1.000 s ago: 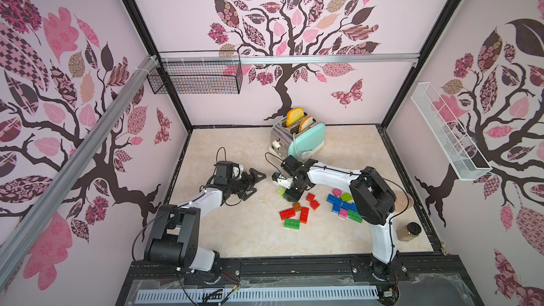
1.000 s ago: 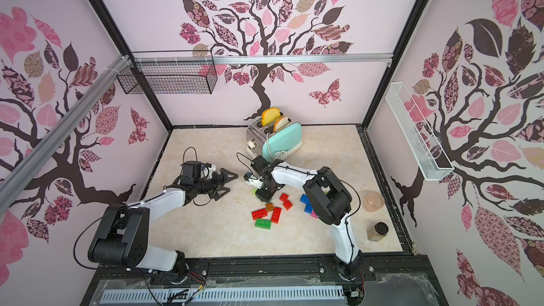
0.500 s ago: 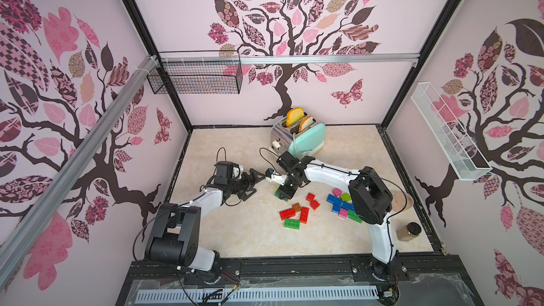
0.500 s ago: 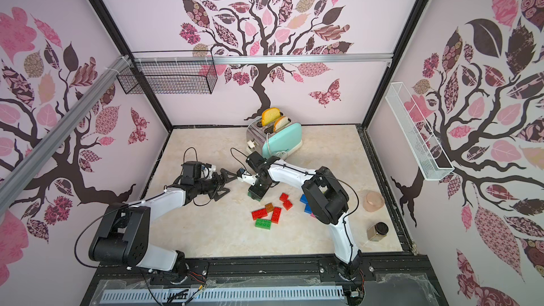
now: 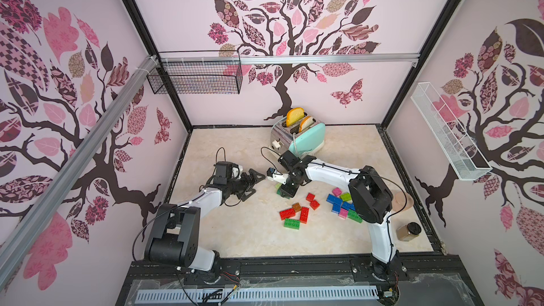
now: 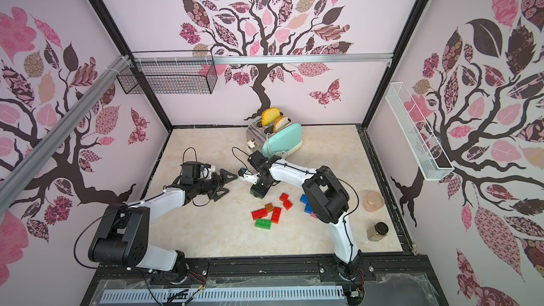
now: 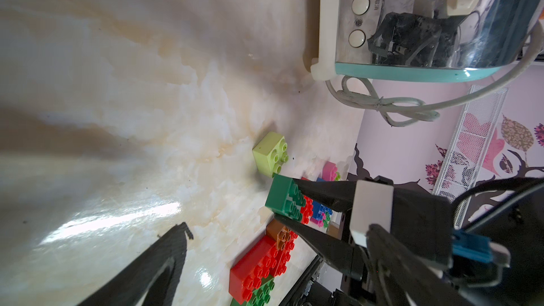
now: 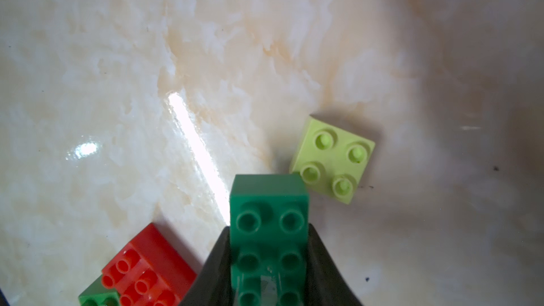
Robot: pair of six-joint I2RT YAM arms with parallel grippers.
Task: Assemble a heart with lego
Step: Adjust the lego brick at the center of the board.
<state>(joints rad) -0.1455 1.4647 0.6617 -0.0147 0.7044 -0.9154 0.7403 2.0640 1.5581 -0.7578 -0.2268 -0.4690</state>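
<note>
My right gripper point(image 5: 286, 190) is shut on a dark green lego brick point(image 8: 268, 219), held just above the floor; the same brick shows in the left wrist view point(image 7: 282, 198). A lime 2x2 brick point(image 8: 332, 160) lies right beside it, also seen in a top view point(image 5: 278, 185). Red, brown and green bricks point(image 5: 294, 214) lie together nearer the front. Blue, pink and lime bricks point(image 5: 341, 203) lie by the right arm's elbow. My left gripper point(image 5: 253, 180) hovers open and empty just left of the right gripper; both of its fingers point(image 7: 164, 260) show in its wrist view.
A mint toaster point(image 5: 300, 136) with bread in it stands behind the right arm, its cord point(image 7: 382, 104) on the floor. A brown jar point(image 5: 407, 231) and a pink cup point(image 5: 401, 201) sit at the right edge. Wire baskets point(image 5: 195, 79) hang on the walls.
The right gripper has shifted slightly left with the dark green brick and turned its wrist toward the left gripper. The left arm has stayed still.
</note>
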